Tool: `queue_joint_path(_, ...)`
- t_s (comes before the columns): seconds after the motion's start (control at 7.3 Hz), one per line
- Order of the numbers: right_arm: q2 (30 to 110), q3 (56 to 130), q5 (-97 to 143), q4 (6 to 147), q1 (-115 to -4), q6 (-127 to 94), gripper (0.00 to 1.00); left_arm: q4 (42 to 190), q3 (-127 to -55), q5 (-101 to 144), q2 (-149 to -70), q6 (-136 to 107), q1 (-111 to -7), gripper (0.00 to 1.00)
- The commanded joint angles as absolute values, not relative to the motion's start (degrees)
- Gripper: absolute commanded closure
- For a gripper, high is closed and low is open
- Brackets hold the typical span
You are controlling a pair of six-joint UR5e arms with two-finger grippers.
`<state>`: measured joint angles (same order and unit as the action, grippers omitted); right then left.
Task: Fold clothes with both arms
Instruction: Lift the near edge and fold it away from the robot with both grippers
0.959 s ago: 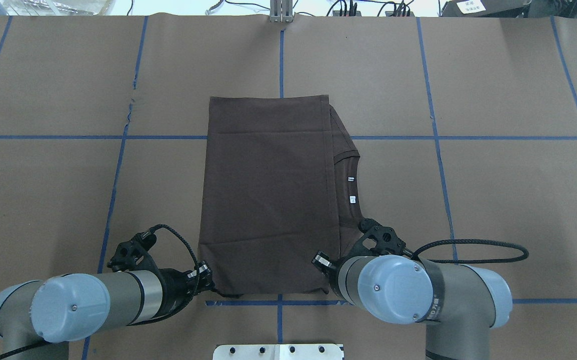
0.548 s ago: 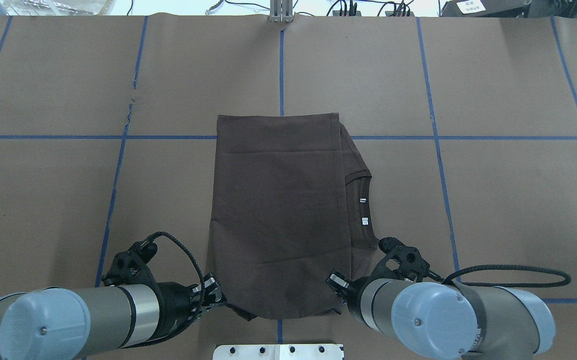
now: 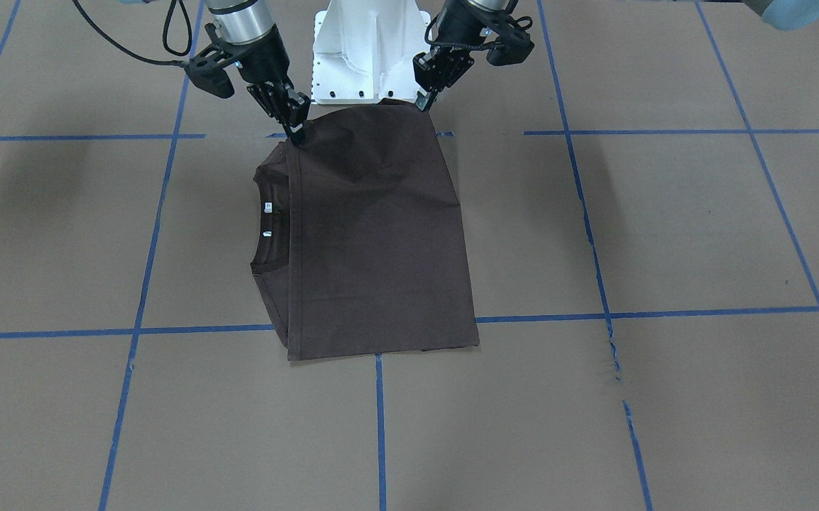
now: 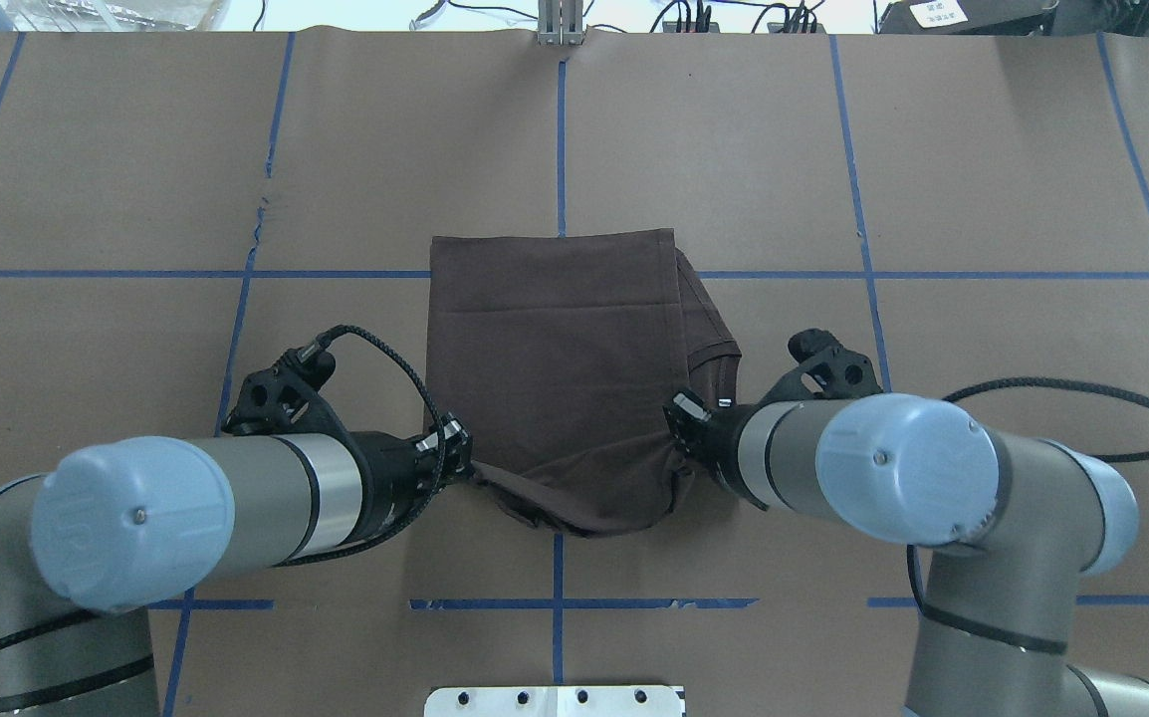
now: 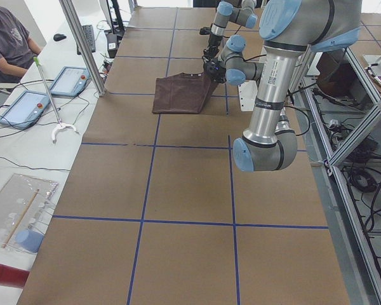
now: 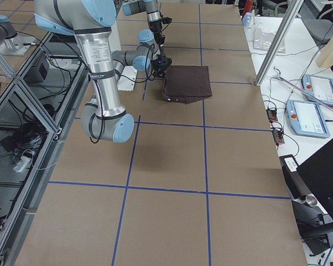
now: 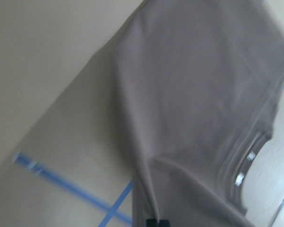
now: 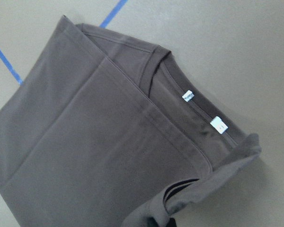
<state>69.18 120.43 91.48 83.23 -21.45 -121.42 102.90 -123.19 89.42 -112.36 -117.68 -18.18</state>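
Note:
The dark grey-brown T-shirt lies folded on the brown paper table, its far part flat. Its ribbed collar and white neck tags show on my right side. My left gripper is shut on the shirt's near left corner. My right gripper is shut on the near right corner. Both hold the near edge off the table, and the cloth sags between them. In the front view the left gripper and right gripper pinch those corners. The wrist views show the shirt hanging from the fingertips.
The white base pedestal stands just behind the shirt's lifted edge. Blue tape lines grid the table. A metal post stands at the far edge. An operator sits with tablets beyond the far side.
First both grippers dragged the shirt toward the robot and a little right. Since then they have raised its near edge and carried it forward over the flat far part.

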Motion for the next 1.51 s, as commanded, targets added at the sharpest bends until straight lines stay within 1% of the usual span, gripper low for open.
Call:
queue_joint_path(0.0, 63.0, 112.1, 94.9, 83.1, -28.4, -120.6, 1.0, 102.5, -119.5, 89.5, -114.6, -112.8, -23.7, 1.0)
queue_joint_path(0.14, 62.1, 110.0, 97.3, 83.1, -31.1, -118.8, 1.0, 103.2, -115.0, 89.4, -117.0, -110.8, -25.9, 1.0)
queue_joint_path(0.41, 56.8, 100.6, 98.8, 80.7, -34.1, -118.1, 1.0, 103.8, -106.0, 89.3, -121.5, -106.0, -30.3, 1.0)
queue_joint_path(0.55, 55.2, 90.9, 99.7, 70.4, -36.1, -116.2, 1.0, 107.6, -100.2, 89.2, -123.0, -104.3, -32.1, 1.0)
queue_joint_path(0.69, 51.0, 80.4, 104.4, 62.7, -40.0, -114.0, 1.0, 115.5, -90.5, 89.2, -125.0, -101.5, -34.3, 1.0)
queue_joint_path(0.82, 45.1, 70.3, 106.1, 60.8, -42.3, -107.3, 0.45, 122.4, -80.8, 89.1, -127.9, -97.5, -36.9, 0.63)
queue_joint_path(0.96, 41.8, 67.0, 106.5, 60.4, -45.1, -104.4, 0.0, 123.1, -80.7, 89.3, -127.7, -96.2, -38.6, 0.5)
queue_joint_path(1.1, 41.7, 67.1, 109.6, 60.4, -47.3, -104.0, 0.0, 123.1, -82.0, 89.4, -127.3, -96.2, -38.8, 0.5)
queue_joint_path(1.37, 41.2, 67.7, 113.3, 60.4, -49.9, -103.6, 0.0, 123.0, -90.5, 89.6, -121.9, -96.2, -38.8, 0.5)
